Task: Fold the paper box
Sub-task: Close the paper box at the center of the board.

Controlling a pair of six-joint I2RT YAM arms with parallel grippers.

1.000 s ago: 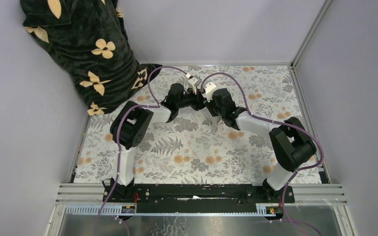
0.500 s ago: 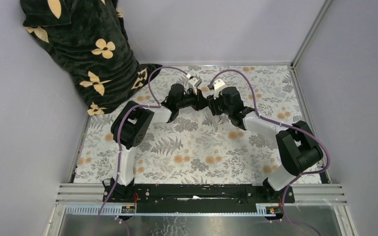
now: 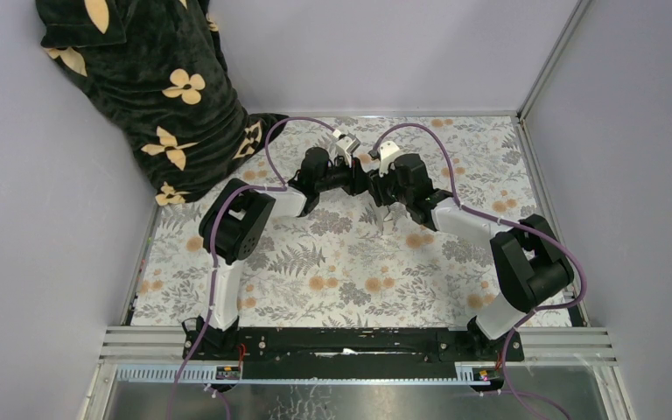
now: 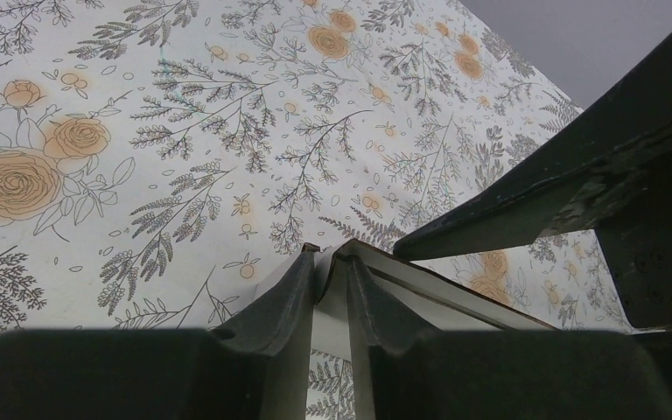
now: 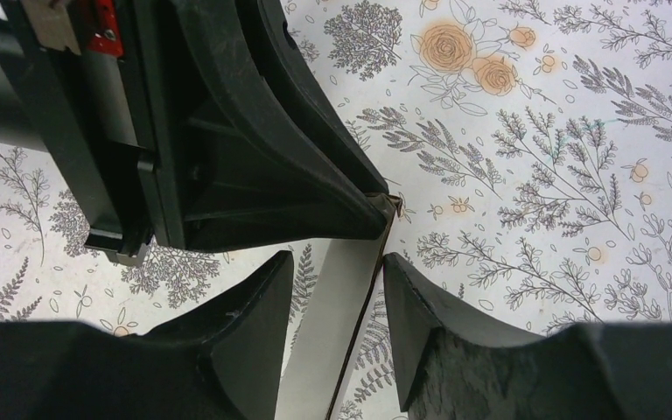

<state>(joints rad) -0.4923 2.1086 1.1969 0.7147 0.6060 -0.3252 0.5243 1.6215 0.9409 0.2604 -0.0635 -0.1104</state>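
both wrist views show the paper box, mostly hidden from above; left pincer pinches it, right pincer gapes; right elbow has swung outward

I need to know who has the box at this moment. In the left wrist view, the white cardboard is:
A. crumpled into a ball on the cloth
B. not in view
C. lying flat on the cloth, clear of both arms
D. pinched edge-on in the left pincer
D: the paper box shows its white edge clamped in the closed left pincer.
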